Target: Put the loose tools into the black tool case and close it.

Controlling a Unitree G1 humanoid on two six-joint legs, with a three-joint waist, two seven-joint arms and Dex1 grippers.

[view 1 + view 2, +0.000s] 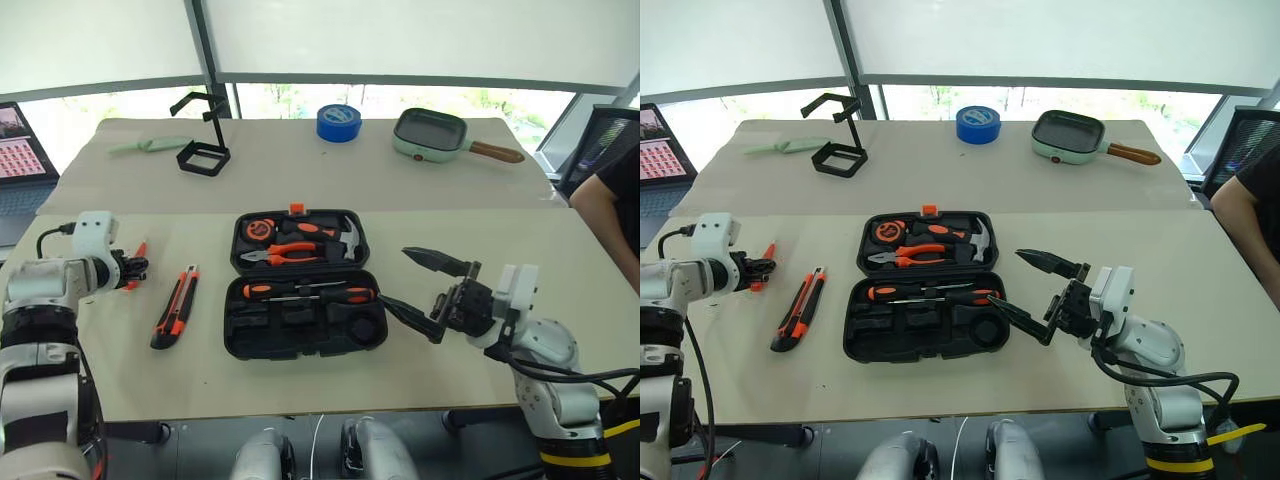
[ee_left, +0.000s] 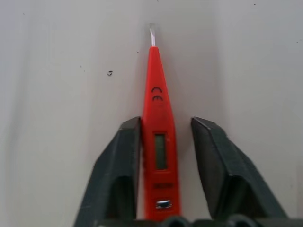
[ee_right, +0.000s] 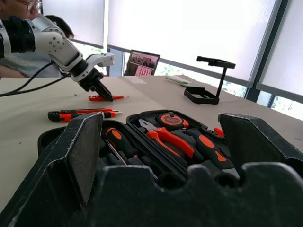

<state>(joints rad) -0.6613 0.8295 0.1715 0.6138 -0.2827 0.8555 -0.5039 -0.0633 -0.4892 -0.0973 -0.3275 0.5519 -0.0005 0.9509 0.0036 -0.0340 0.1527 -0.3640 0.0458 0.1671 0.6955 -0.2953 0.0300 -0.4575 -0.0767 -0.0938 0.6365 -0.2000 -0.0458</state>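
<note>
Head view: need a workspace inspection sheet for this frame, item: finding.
Surface: pale table, with a second table behind it.
Job's things: case open, flat on the table; two screwdrivers in its near half; knife on the table left of the case; slim screwdriver on the table.
Clutter: blue tape, pan and black stand on the far table.
Hands: left hand straddles the slim screwdriver, one finger touching it, a gap at the other; right hand open, empty, right of the case.
Cables: black cable at the left arm.
Surroundings: laptop at left; person at right.
</note>
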